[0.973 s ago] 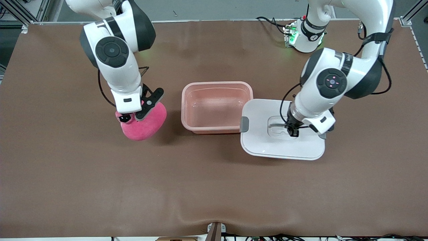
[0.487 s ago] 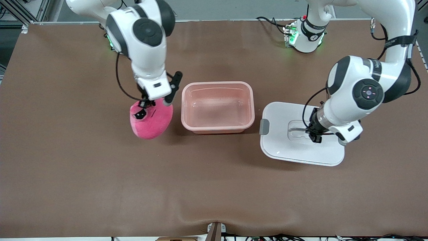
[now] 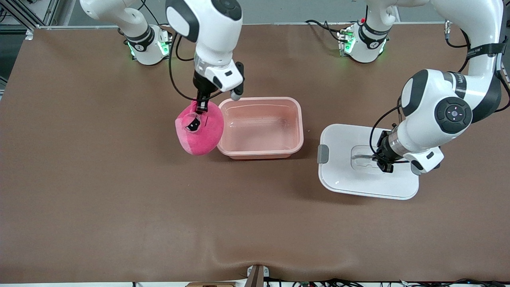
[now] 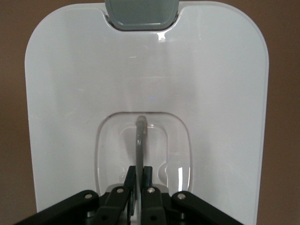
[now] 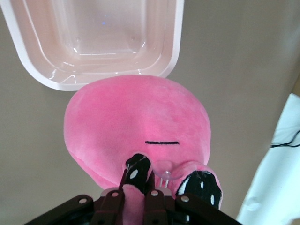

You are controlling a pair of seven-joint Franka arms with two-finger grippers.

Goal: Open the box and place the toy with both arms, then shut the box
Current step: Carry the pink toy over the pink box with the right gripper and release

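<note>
The pink tub (image 3: 259, 126) stands open at the table's middle. My right gripper (image 3: 200, 105) is shut on the hot-pink plush toy (image 3: 198, 129), which hangs in the air at the tub's rim toward the right arm's end. In the right wrist view the toy (image 5: 136, 131) hangs under the gripper (image 5: 140, 187), with the tub (image 5: 93, 42) beside it. The white lid (image 3: 366, 167) hangs in the air toward the left arm's end. My left gripper (image 3: 383, 164) is shut on its grey handle (image 4: 139, 140), seen in the left wrist view under the gripper (image 4: 140, 180).
A grey clip (image 3: 323, 154) sits on the lid's edge that faces the tub. The brown table mat (image 3: 239, 223) stretches wide nearer the front camera. The arms' bases (image 3: 362, 44) stand along the table's top edge.
My right gripper has lifted the toy and carried it to the tub's rim. My left gripper has carried the lid away from the tub, toward the left arm's end.
</note>
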